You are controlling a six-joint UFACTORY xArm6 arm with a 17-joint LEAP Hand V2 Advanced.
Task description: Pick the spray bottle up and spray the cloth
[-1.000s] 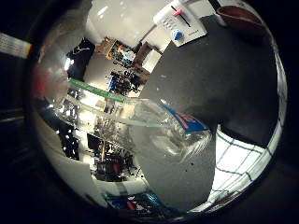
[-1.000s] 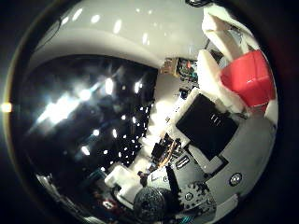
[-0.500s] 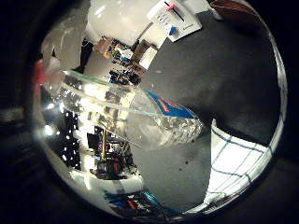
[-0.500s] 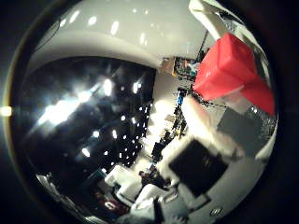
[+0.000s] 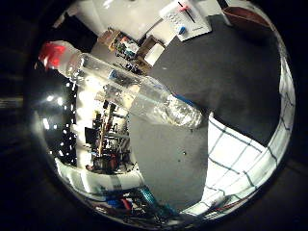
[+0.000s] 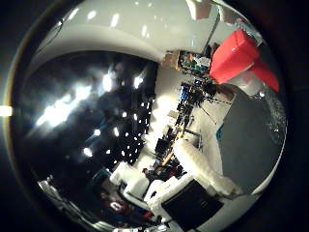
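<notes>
A clear spray bottle (image 5: 130,91) with a red trigger head (image 6: 236,55) stretches across the little finger side view. Its base is close beside a white cloth (image 5: 231,154) with dark grid lines, and whether the base rests on the surface I cannot tell. The cloth lies where the grey tabletop (image 5: 163,163) meets a dark mat (image 5: 231,82). My right hand (image 6: 193,188) shows as white and black fingers (image 6: 203,169) in the thumb side view. They are fairly straight and stand apart from the red head, with nothing between them. The bottle is a short way off from the palm.
A white box (image 5: 185,19) with a blue button and a red mark lies at the far side of the dark mat. A brown bowl (image 5: 245,19) stands near it. Shelves and room clutter (image 5: 130,48) lie beyond the table.
The bottle filled more of the view before and now sits farther from the palm. The fingers that were up against the red head have drawn away from it.
</notes>
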